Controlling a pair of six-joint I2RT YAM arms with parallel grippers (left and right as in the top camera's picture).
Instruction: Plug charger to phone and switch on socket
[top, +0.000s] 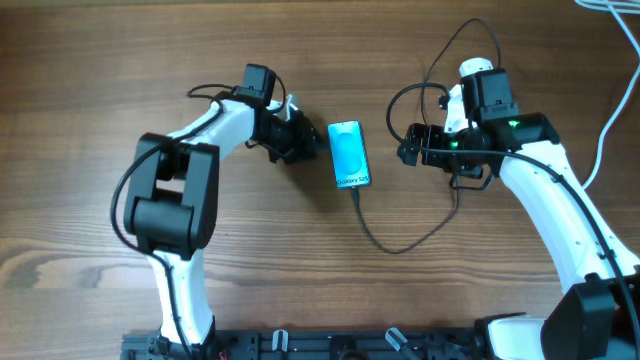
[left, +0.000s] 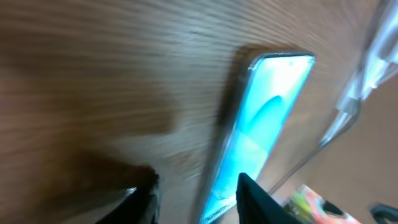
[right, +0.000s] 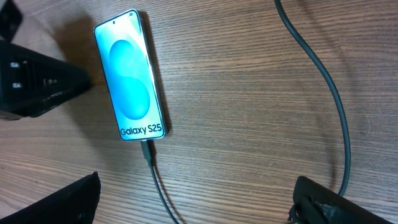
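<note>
The phone (top: 348, 154) lies flat on the table with its cyan screen up and "Galaxy S25" at its near end. It also shows in the right wrist view (right: 129, 74) and, blurred, in the left wrist view (left: 267, 118). The charger's black cable (top: 400, 248) has its plug tip (right: 147, 150) in the phone's bottom edge. It loops right and up toward a white block (top: 476, 70) half hidden behind my right wrist; I cannot tell whether that block is adapter or socket. My left gripper (top: 303, 142) is open at the phone's left edge (left: 199, 199). My right gripper (top: 412, 146) is open and empty, right of the phone (right: 202, 205).
A thick white cord (top: 605, 90) runs down the far right of the wooden table (top: 80, 120). The black cable makes slack loops (top: 420, 95) beside my right wrist. A blurred colourful object (left: 311, 205) shows at the lower right of the left wrist view.
</note>
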